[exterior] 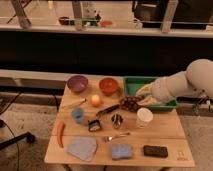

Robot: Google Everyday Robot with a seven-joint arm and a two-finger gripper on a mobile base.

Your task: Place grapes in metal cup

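My gripper [136, 99] reaches in from the right on a white arm and is shut on the grapes [130, 104], a dark red-purple bunch. It holds them above the table, just left of the green tray's [165, 106] front left corner. The metal cup [117, 120], small and shiny, stands on the table below and a little left of the grapes, with a gap between them. The white cup [144, 117] stands right of the metal cup, just under my arm. The small blue cup [78, 115] is further left.
A purple bowl [77, 83] and an orange bowl [108, 85] stand at the back. An orange fruit [95, 100], a black-handled tool [107, 110], a black clip [94, 125], a fork [117, 136], a red chili [61, 134], a blue cloth [82, 148], a blue sponge [121, 151] and a black block [155, 151] lie around.
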